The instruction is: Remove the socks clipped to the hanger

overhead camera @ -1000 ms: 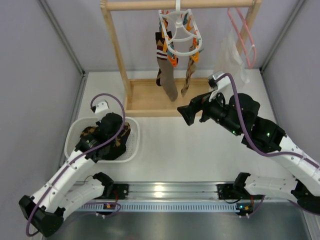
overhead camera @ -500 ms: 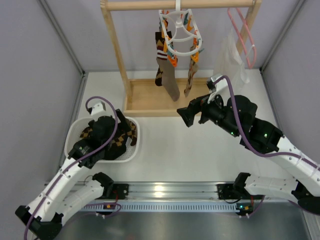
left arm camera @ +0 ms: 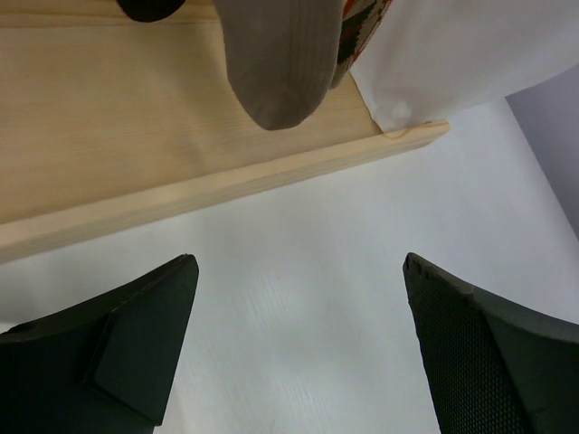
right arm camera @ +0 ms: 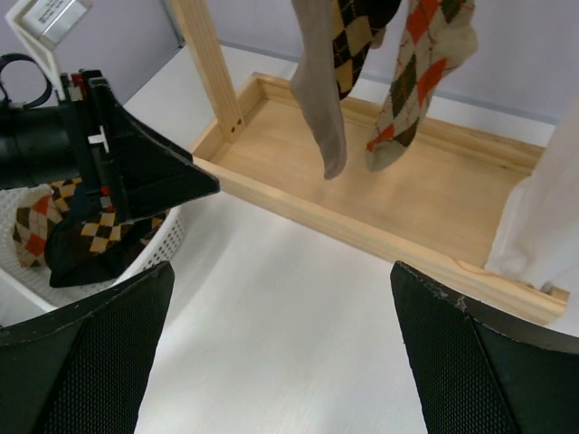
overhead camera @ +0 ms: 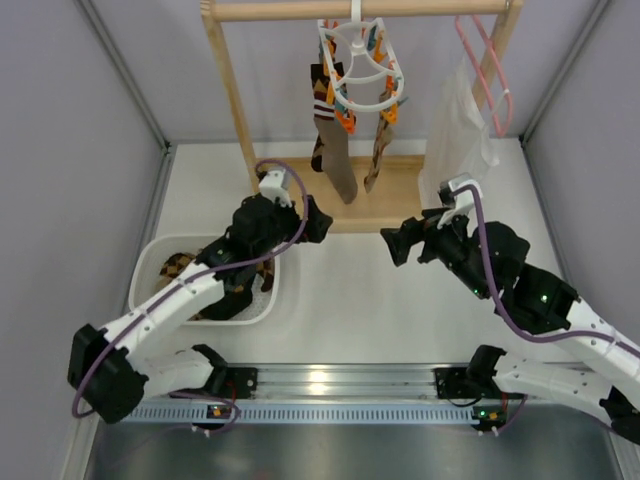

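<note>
The white ring hanger [overhead camera: 360, 70] hangs from the wooden rail with at least three socks clipped to it. One is a brown sock with a grey toe [overhead camera: 338, 160] [right arm camera: 321, 99] [left arm camera: 276, 63], another an orange argyle sock [overhead camera: 378, 150] [right arm camera: 416, 81]. More argyle socks [overhead camera: 190, 270] [right arm camera: 63, 235] lie in the white basket [overhead camera: 145, 270]. My left gripper [overhead camera: 318, 222] [left arm camera: 298, 262] is open and empty, just before the rack's base and below the grey toe. My right gripper [overhead camera: 392, 243] [right arm camera: 282, 271] is open and empty, facing the left one over the table.
The wooden rack [overhead camera: 235, 100] stands on a shallow wooden base tray [overhead camera: 300, 200] [right arm camera: 434, 190]. A pink hanger [overhead camera: 490, 60] and a white translucent garment [overhead camera: 455, 130] hang at the rail's right end. Grey walls close in both sides.
My left arm rose out of the basket and swung right and away to the rack's base. My right gripper drew back slightly toward me.
</note>
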